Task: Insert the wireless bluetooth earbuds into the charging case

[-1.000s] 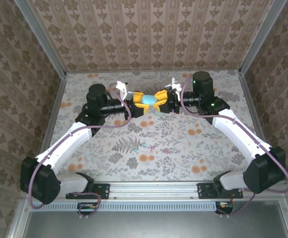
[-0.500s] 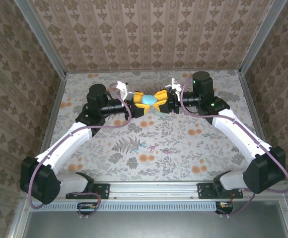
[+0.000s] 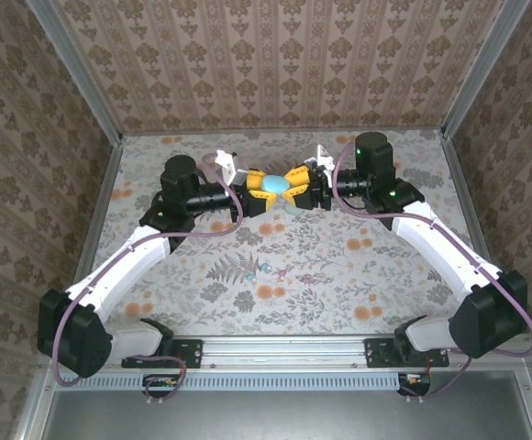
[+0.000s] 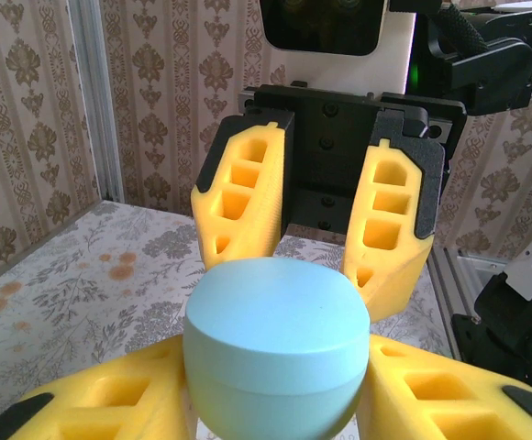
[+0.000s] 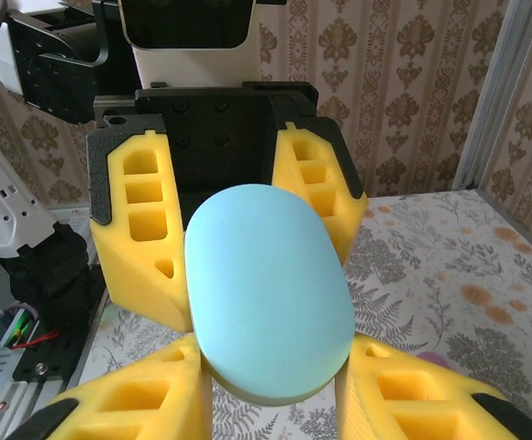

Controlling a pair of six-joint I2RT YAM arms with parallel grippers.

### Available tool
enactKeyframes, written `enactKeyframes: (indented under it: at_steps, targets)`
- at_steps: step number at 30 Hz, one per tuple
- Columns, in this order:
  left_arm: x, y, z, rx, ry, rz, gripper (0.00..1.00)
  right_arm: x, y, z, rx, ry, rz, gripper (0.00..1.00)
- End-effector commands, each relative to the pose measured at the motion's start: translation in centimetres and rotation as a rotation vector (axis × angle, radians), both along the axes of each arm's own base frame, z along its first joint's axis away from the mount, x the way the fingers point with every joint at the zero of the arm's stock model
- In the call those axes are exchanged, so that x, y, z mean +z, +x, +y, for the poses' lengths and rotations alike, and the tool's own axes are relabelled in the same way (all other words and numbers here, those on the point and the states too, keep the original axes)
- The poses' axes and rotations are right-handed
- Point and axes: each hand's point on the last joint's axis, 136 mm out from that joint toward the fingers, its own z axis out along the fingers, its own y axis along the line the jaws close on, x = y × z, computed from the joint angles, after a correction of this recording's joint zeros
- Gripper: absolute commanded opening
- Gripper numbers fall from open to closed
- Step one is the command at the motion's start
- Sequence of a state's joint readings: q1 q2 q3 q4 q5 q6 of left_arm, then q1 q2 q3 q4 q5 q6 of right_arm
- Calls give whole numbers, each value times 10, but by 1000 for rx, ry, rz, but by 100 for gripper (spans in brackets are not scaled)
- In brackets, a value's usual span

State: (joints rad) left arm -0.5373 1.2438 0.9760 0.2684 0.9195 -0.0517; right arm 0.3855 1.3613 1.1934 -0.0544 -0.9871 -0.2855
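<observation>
A pale blue egg-shaped charging case (image 3: 273,183), its lid closed, hangs above the back middle of the table. My left gripper (image 3: 260,190) is shut on it from the left and my right gripper (image 3: 292,183) from the right. In the left wrist view the case (image 4: 275,353) sits between my yellow fingers (image 4: 110,403), with the right gripper's fingers (image 4: 394,229) behind it. The right wrist view has the case (image 5: 266,293) wedged between the right gripper's fingers (image 5: 413,399). Tiny pastel earbuds (image 3: 268,268) (image 3: 282,272) (image 3: 308,277) lie on the flowered table in front.
A pale green rounded object (image 3: 292,206) lies on the table just below the right gripper. Patterned walls and metal posts (image 3: 101,211) close in the table on three sides. Orange flower blotches (image 3: 266,292) are printed on the cloth.
</observation>
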Motion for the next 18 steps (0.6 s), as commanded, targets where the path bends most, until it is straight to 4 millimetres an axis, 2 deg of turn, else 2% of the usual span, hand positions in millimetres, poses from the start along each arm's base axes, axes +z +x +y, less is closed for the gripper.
enactKeyframes:
  at_steps: [1, 7, 12, 18]
  targets:
    - [9, -7, -5, -38, -9, -4, 42, 0, 4, 3, -9, -13, -19, 36]
    - [8, -6, -4, -29, -8, -9, 37, 3, 4, 2, -22, -6, -21, 40]
    - [9, -5, -2, -7, -19, -25, 35, 9, 4, -3, -71, 14, -8, 49]
    - [12, -5, 2, 12, -54, -59, 34, 14, 11, -15, -209, 65, 81, 54]
